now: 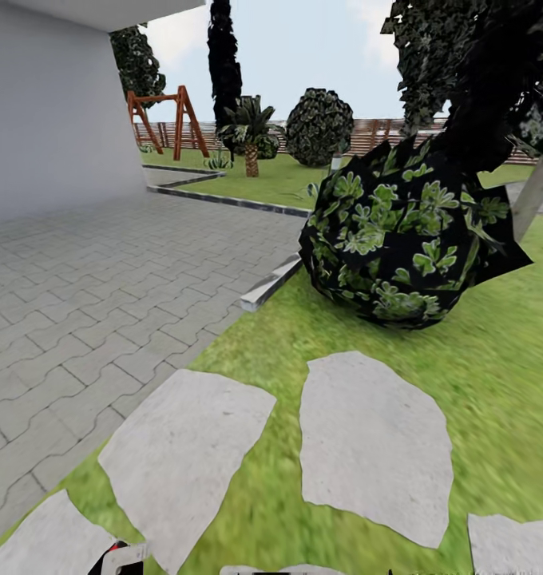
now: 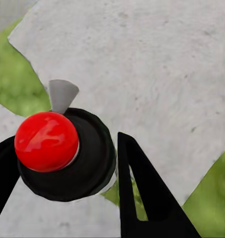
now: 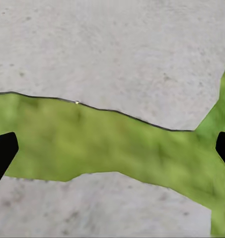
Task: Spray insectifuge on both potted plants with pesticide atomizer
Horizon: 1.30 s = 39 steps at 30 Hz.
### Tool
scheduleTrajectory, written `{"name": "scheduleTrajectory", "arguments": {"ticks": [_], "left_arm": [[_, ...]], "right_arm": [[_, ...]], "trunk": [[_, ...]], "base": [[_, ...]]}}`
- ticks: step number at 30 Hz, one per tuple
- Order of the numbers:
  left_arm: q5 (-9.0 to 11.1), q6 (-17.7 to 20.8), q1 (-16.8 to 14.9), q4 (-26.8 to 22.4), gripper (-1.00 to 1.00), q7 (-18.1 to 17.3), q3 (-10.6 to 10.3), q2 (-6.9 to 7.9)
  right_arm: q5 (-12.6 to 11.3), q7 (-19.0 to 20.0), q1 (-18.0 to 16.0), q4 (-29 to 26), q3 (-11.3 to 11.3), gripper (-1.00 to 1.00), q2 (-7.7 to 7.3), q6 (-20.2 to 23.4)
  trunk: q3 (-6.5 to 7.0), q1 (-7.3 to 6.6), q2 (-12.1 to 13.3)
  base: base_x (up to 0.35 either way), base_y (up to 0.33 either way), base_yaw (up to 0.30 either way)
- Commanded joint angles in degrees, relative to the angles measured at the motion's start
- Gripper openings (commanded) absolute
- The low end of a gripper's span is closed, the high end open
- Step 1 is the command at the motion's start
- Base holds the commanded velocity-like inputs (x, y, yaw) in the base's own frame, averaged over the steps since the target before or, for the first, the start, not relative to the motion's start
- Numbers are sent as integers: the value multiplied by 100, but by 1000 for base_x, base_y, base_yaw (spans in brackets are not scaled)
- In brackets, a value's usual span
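Note:
In the left wrist view, the pesticide atomizer [image 2: 87, 163] is seen from above, standing between my left gripper's [image 2: 65, 141] two black fingers [image 2: 142, 198]. It shows as a round black body with a shiny red dome and a grey spout. Both fingers press against its sides. A red, white and black bit of it [image 1: 116, 559] peeks in at the head view's bottom edge. My right gripper [image 3: 117, 144] hangs open over grass and a stone slab, nothing between its fingers. The two potted plants are out of view.
Pale stepping stones [image 1: 371, 435] cross the lawn [image 1: 503, 359] ahead. A big dark leafy bush [image 1: 399, 239] stands ahead to the right. Grey block paving [image 1: 104, 271] and a white wall [image 1: 56, 104] lie left. Far off are a palm [image 1: 250, 132], a swing frame [image 1: 164, 116] and a slat fence [image 1: 375, 136].

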Motion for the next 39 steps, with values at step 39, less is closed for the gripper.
{"name": "scheduleTrajectory", "arguments": {"ticks": [39], "left_arm": [[-43,-18,-2,8,-100,31,10,-20]], "right_arm": [[-60,5,-4,13,23,100,8,-11]], "trunk": [[693,-697,1250]], "base": [[0,0,-299]]}}
